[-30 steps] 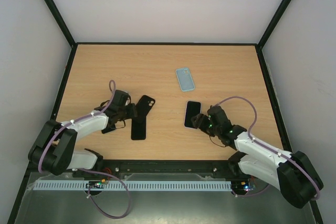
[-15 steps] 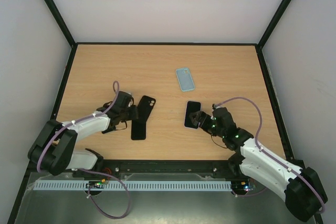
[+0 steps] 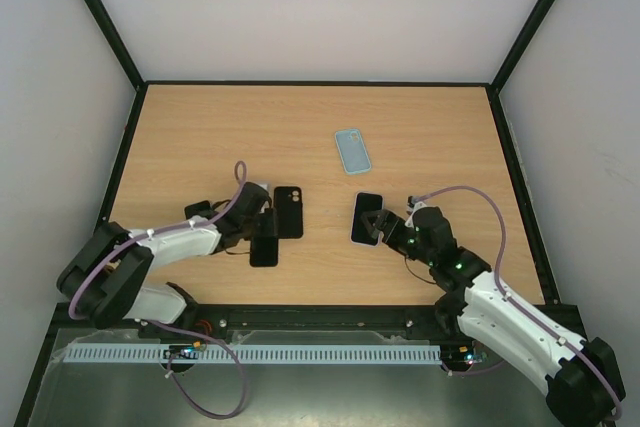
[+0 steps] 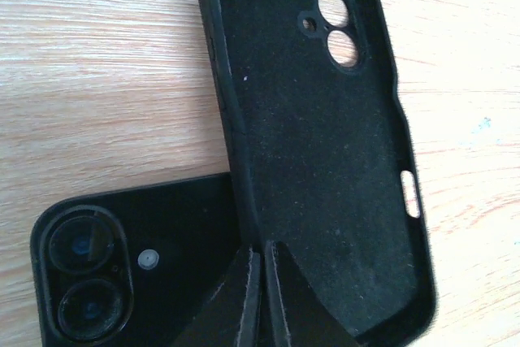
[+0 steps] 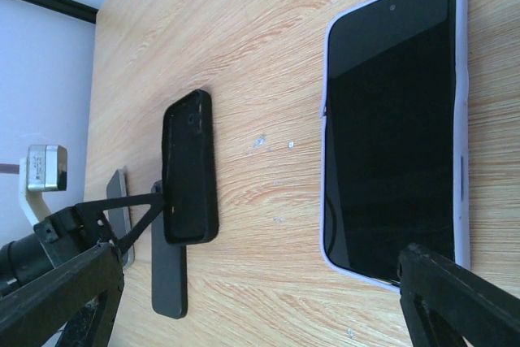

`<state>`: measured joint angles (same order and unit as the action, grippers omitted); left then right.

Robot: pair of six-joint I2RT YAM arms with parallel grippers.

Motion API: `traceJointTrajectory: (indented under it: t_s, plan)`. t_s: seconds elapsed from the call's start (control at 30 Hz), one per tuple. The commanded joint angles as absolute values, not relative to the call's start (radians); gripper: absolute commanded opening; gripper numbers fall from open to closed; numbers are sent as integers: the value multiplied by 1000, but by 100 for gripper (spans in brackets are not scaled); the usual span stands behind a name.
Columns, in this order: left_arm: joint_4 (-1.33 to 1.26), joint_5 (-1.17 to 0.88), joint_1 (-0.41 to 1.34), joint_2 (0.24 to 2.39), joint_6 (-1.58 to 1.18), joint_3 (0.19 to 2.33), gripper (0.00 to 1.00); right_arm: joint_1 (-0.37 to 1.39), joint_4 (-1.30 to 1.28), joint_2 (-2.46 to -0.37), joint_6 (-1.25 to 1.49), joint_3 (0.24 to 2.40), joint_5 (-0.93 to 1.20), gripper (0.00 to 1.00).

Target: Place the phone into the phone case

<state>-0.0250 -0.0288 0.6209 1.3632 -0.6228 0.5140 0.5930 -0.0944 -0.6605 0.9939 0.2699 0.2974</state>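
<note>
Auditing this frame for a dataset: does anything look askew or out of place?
The black case, pinched at its long side by the shut left pincer, is tilted, overlapping the black phone, which lies camera side up.

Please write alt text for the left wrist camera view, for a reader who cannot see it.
The left end effector pinches the long left edge of an empty black phone case, its inner side and camera cutouts facing the lens. Partly behind it, a black phone lies back up on the wooden table, two lenses showing.
</note>
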Motion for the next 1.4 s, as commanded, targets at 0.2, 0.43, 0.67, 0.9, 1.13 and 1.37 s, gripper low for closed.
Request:
traceJointTrajectory:
  t_s: [0.2,0.43,0.67,0.9,1.13,1.37]
  plan:
    - [-47,-1,726,1398,-681,543,3,589,-105,-642,996,247,296,91]
    - [-55,-28,773,1383,-731,546,3,589,-86,-644,1007,235,297,91]
    - [-97,-45,817,1371,-756,535,3,589,-76,-653,1009,229,300,91]
    - [-158,-110,854,1389,-746,530,3,589,-63,-669,1011,228,303,91]
    - [-136,-104,860,1391,-752,532,11,589,-56,-669,1018,221,306,91]
    - [6,20,859,1304,-762,538,58,589,-57,-667,1020,225,312,91]
